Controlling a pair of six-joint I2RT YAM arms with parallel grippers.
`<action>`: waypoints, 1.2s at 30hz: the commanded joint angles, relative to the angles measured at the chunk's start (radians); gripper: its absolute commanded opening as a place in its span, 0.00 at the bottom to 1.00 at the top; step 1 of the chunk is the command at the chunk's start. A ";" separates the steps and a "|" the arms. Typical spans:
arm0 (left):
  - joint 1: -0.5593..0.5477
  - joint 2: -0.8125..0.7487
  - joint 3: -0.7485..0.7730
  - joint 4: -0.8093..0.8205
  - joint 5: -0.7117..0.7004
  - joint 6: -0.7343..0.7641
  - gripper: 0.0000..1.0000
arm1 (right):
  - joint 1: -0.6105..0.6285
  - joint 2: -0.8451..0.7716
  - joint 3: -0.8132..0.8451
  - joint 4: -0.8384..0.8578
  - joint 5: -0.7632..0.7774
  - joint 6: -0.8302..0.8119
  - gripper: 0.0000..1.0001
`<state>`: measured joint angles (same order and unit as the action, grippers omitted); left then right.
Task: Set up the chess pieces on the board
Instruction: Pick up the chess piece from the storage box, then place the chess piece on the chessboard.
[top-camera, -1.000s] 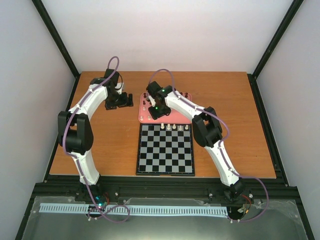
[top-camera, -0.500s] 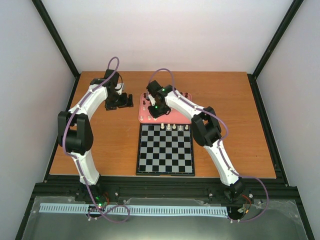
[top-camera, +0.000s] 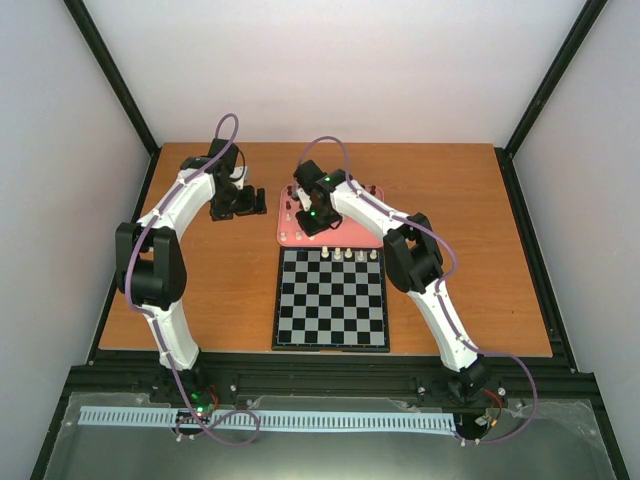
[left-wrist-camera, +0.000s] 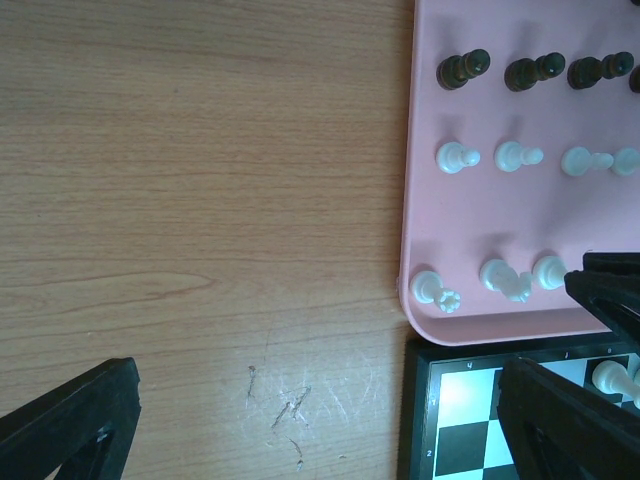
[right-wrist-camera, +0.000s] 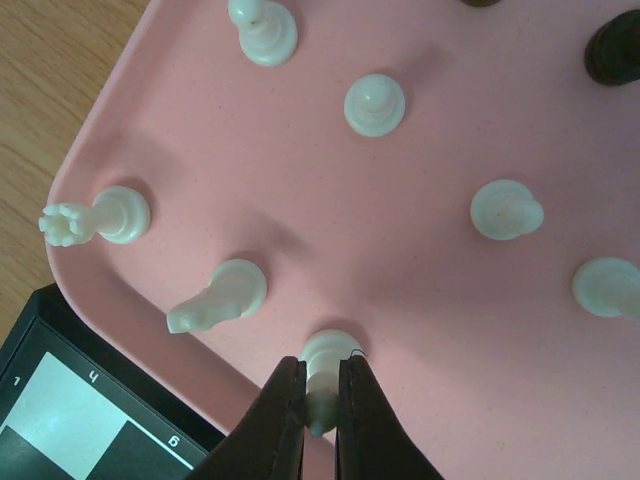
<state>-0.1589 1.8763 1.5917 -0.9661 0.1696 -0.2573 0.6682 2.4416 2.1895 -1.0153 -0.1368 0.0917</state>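
Top camera high, looking down; wrist cameras close, downward, share pink tray (left-wrist-camera: 520, 215).

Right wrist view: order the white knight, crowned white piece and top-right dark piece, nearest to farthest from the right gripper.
1. White knight, just left of the right gripper.
2. Crowned white piece, far left.
3. Dark piece, top right corner.

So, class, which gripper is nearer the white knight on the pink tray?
Right. The right gripper is over the pink tray, shut on a white piece beside the white knight; the left gripper hovers over the table, outside it.
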 joint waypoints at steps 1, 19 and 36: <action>0.001 -0.029 0.005 0.008 0.011 -0.008 1.00 | -0.004 -0.017 0.023 -0.018 0.012 -0.006 0.03; 0.001 -0.038 0.002 0.007 0.003 -0.010 1.00 | 0.077 -0.301 -0.317 0.033 -0.026 -0.056 0.03; 0.001 -0.062 -0.021 0.017 -0.004 -0.010 1.00 | 0.093 -0.263 -0.345 0.095 0.019 -0.038 0.03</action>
<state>-0.1589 1.8477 1.5658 -0.9630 0.1677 -0.2577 0.7536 2.1502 1.8347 -0.9379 -0.1238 0.0486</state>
